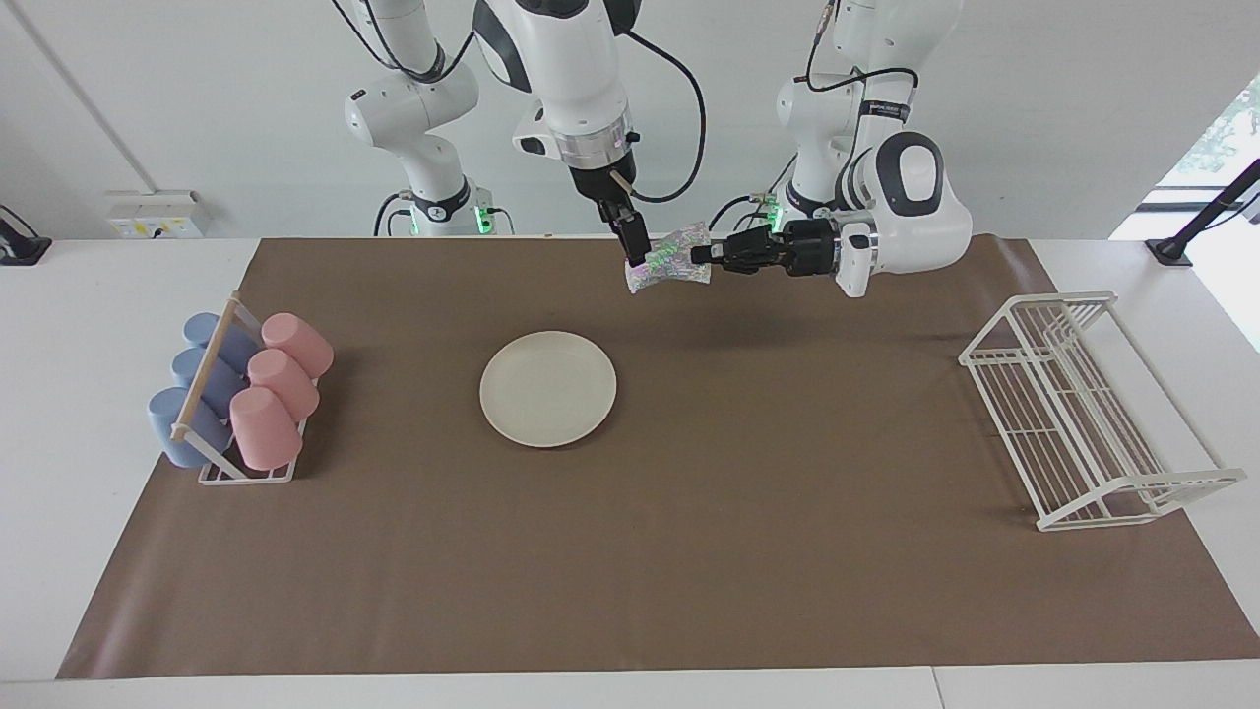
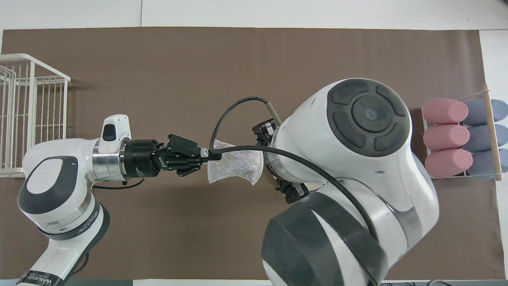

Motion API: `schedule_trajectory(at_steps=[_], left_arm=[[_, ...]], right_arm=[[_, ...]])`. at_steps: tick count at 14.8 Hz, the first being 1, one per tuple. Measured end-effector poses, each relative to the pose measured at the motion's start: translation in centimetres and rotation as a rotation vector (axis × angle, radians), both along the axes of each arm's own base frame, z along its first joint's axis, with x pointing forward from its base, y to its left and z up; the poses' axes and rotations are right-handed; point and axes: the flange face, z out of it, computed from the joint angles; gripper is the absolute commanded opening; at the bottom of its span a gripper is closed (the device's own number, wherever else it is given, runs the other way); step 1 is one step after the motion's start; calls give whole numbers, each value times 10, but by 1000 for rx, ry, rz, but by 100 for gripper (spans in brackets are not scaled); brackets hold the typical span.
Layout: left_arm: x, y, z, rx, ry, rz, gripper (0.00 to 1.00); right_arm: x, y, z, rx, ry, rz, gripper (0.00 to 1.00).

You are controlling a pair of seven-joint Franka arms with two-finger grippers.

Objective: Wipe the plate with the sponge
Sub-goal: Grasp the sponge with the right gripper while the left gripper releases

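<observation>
Sponge (image 1: 669, 259) is up in the air over the brown mat (image 1: 748, 551), pinched at one end by the left claw (image 1: 697, 255), which is clamped shut on it. Right claw (image 1: 635, 251) hangs at the sponge's free end, fingers spread wide, one on each side of the pad; contact can't be confirmed. Plate (image 1: 547, 388) lies flat and bare on the mat mid-worktop. Cup rack (image 1: 236, 399) with pink and blue cups sits at the right arm's end, white wire rack (image 1: 1083, 414) at the left arm's end.
</observation>
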Motion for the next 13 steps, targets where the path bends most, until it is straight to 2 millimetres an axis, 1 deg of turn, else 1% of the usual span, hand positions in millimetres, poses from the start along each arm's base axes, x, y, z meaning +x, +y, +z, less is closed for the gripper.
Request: schedule_trajectory(at_steps=[2,5,8,9,11,13], left_arm=[[0,0,0,0,-1,0,0],[0,0,0,0,-2,-1,0],[0,0,0,0,-4,-1,0],[0,0,0,0,-4,-1,0],[0,0,0,0,-5,-1,0],[-1,0,-1,0,-5,-2,0]], right_arm=[[2,8,-2,34,-1,-43,100],[10,12,-6,62,-21,-78,100],[8,19,-18,98,-12,-91,100],[5,23,-24,105,-5,-89,97],[1,27,-28,102,3,-86,72],[2,26,-28,104,2,-87,56]])
